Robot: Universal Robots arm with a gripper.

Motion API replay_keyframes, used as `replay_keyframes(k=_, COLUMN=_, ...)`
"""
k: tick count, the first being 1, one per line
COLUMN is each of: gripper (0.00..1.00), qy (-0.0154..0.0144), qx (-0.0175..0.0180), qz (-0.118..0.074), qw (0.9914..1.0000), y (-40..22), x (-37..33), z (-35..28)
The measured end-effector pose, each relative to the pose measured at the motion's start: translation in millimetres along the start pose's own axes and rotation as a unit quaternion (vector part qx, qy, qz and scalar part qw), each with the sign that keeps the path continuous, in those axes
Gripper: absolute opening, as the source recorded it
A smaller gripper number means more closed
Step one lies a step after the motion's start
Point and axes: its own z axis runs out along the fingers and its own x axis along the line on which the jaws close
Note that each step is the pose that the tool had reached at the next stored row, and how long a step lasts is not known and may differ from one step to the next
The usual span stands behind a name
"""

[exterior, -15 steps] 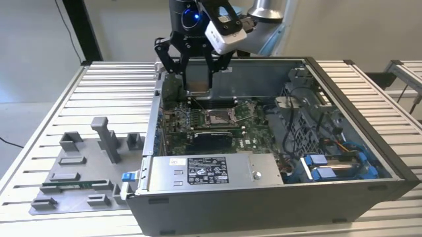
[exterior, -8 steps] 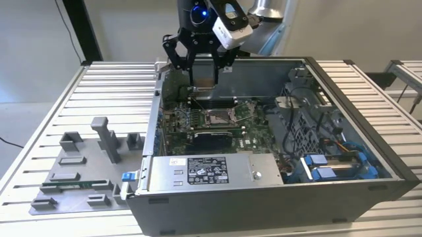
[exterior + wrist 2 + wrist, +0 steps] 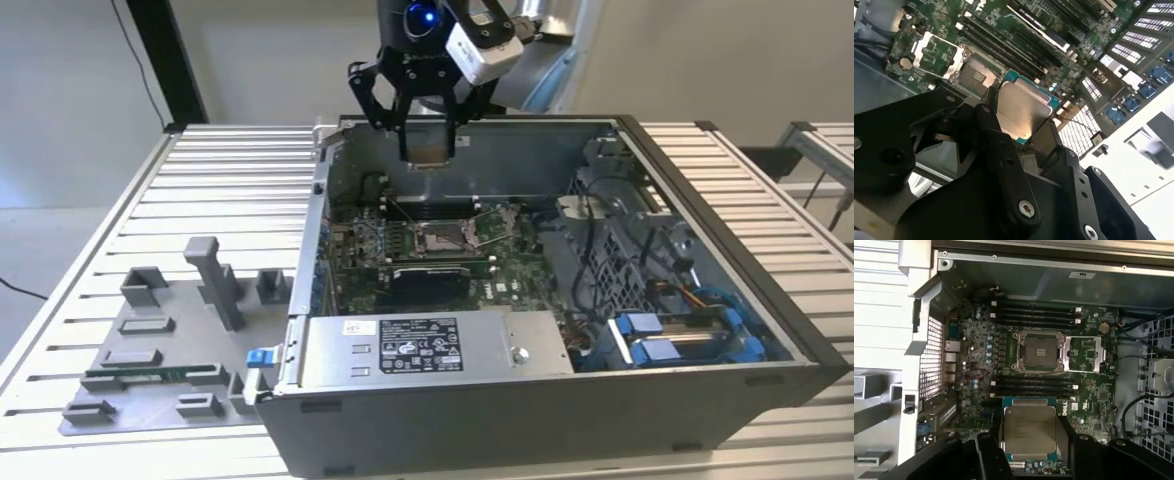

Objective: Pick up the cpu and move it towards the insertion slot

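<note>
Case first: the open computer case sits on a slatted table and holds a green motherboard, a grey power supply along its near wall and blue-tabbed drive bays toward the exterior view's right. Outside it, toward the exterior view's left, a grey plastic fixture carries a thin green memory stick in 1 of its recesses. On the board, the insertion slot lies open, its silver frame around a brownish pin field, with dark memory slots on 2 sides of it. My gripper hangs over the inside of the case, closed on the cpu, the fingers pinching opposite edges so the silvery lid faces the wrist cameras. The cpu is airborne, well apart from the slot and not yet over it. Risks, in my judgement: the edge grip is slim, so a jolt could let the chip slip or tilt; any rotation of the chip relative to the frame would foul the socket; a descent off-centre could bend pins or strike the raised load plate beside the pin field.
</note>
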Motion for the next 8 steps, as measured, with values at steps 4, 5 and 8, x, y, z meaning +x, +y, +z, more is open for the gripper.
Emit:
replay_keyframes(k=4, gripper=0.00, qy=-0.0047, qx=0.0002, qz=0.000, qw=0.99999, y=10.9, x=-6.0, z=1.5)
replay_keyframes(k=5, gripper=0.00, qy=-0.0058, qx=0.0002, qz=0.000, qw=0.99998, y=13.7, x=-7.6, z=2.0)
replay_keyframes(k=8, gripper=0.00, qy=-0.0087, qx=0.0003, qz=-0.001, qw=0.99996, y=22.0, x=-12.1, z=3.2)
